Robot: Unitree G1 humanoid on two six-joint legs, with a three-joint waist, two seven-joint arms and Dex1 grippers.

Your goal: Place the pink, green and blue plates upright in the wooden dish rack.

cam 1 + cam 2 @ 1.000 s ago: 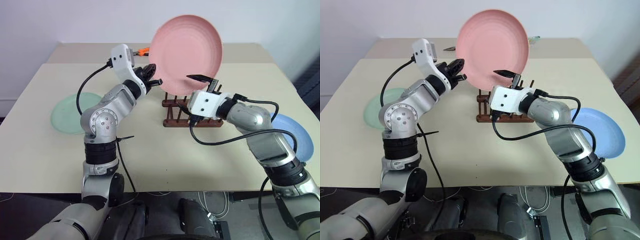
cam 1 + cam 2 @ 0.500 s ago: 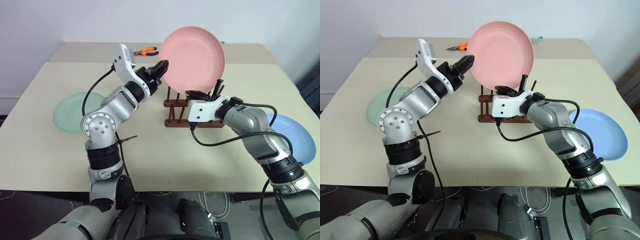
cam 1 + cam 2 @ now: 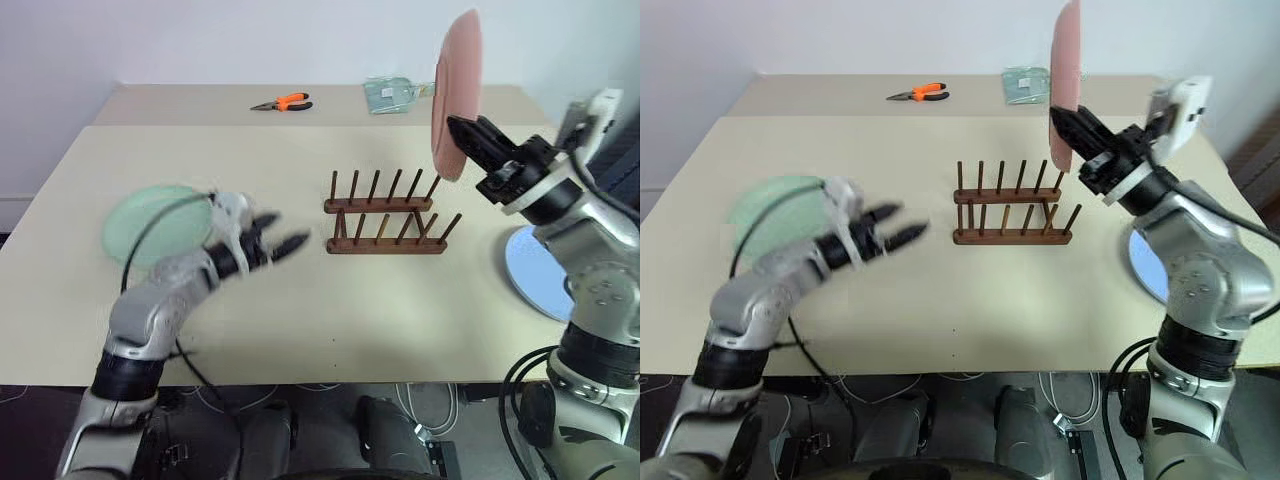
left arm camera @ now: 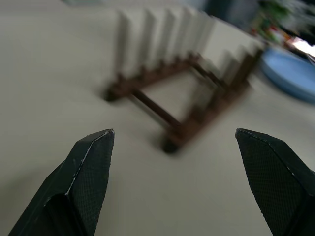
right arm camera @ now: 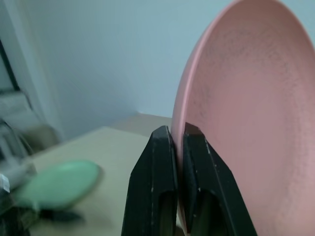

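From the head cameras I see my right gripper (image 3: 463, 128) clamped on the rim of the pink plate (image 3: 456, 92), which stands edge-on and upright, above and just beyond the right end of the wooden dish rack (image 3: 385, 214). I hold it on edge so it can drop between the pegs; every slot is empty. My left gripper (image 3: 283, 242) sits low over the table left of the rack, fingers spread and holding nothing. The green plate (image 3: 150, 218) lies flat behind that arm and the blue plate (image 3: 535, 272) flat to the right of the rack, partly hidden by my right arm.

In the left wrist view the two black fingers (image 4: 91, 164) stand wide apart, framing the rack; the picture is smeared, so I can't count pegs there.

In the right wrist view the fingers (image 5: 160, 167) pinch the pink plate's rim between them. I judge that lowering it into an end slot comes next.
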